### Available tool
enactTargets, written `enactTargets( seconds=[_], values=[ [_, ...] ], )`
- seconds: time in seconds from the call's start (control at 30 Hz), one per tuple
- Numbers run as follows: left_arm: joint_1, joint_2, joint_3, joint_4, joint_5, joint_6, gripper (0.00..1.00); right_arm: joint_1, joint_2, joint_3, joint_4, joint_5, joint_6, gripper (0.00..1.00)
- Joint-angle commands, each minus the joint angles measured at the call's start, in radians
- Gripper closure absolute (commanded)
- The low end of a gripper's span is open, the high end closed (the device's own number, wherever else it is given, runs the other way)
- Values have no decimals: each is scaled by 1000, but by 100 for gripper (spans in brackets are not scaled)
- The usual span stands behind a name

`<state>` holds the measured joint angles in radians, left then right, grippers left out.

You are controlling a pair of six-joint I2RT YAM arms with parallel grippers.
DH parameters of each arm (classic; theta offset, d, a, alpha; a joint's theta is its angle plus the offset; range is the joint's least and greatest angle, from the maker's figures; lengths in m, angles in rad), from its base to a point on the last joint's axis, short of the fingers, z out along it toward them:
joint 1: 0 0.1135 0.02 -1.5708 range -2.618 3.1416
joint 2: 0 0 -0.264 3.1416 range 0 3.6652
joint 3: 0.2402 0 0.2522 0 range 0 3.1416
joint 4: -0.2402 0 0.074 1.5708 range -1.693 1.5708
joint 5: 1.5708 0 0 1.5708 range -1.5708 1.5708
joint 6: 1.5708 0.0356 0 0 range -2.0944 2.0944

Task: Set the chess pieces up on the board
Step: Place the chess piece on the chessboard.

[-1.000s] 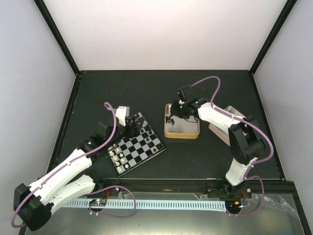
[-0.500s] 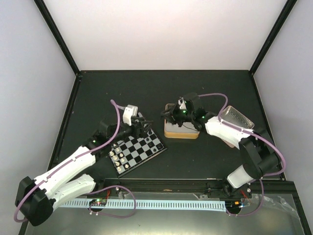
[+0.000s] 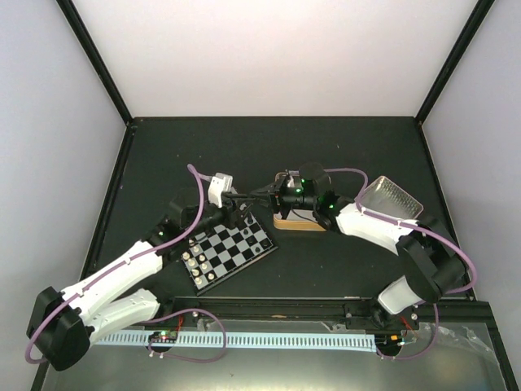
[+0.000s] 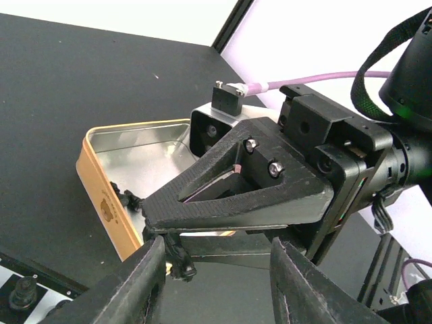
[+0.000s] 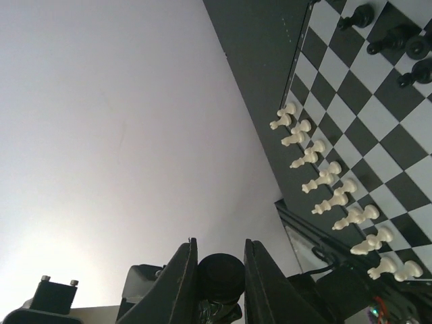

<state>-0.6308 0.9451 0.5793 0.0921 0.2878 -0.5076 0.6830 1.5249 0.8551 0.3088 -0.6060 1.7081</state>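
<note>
Seen from above, right gripper [image 3: 254,196], clamped on a black chess piece [image 5: 221,277], holds it at 3 o'clock of left gripper [image 4: 216,250], whose parted jaws apparently straddle it.

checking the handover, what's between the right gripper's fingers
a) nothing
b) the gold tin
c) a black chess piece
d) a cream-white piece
c: in the right wrist view a black chess piece sits pinched between the fingers of the right gripper.
</note>
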Motion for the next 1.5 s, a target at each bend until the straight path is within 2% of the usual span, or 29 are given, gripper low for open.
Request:
enactTargets(
  seconds=[0.0, 0.5, 0.73, 0.83, 1.03, 1.13, 1.23, 1.47],
  values=[
    [-15, 1, 1, 15, -52, 55, 56, 4, -12, 0, 42, -25, 80, 91],
    [-28, 57, 19, 15, -59, 95, 73, 18, -13, 10, 30, -39, 95, 91],
    [-28, 66, 44, -22, -90, 133, 91, 22, -15, 10, 30, -44, 93, 91],
    [-27, 63, 62, -51, -106, 162, 98, 22, -18, 13, 25, -40, 74, 86],
    [-27, 60, 126, -165, -117, 270, 98, 13, -41, 33, -57, 8, -53, 57],
    [-27, 71, 177, -268, -152, 337, 98, -18, -77, 43, -149, 60, -160, 47],
    [-25, 98, 231, -372, -192, 392, 99, -66, -125, 32, -231, 113, -269, 43],
    [-16, 284, 453, -675, -186, 455, 99, -142, -246, 21, -417, 256, -486, 42]
  ],
)
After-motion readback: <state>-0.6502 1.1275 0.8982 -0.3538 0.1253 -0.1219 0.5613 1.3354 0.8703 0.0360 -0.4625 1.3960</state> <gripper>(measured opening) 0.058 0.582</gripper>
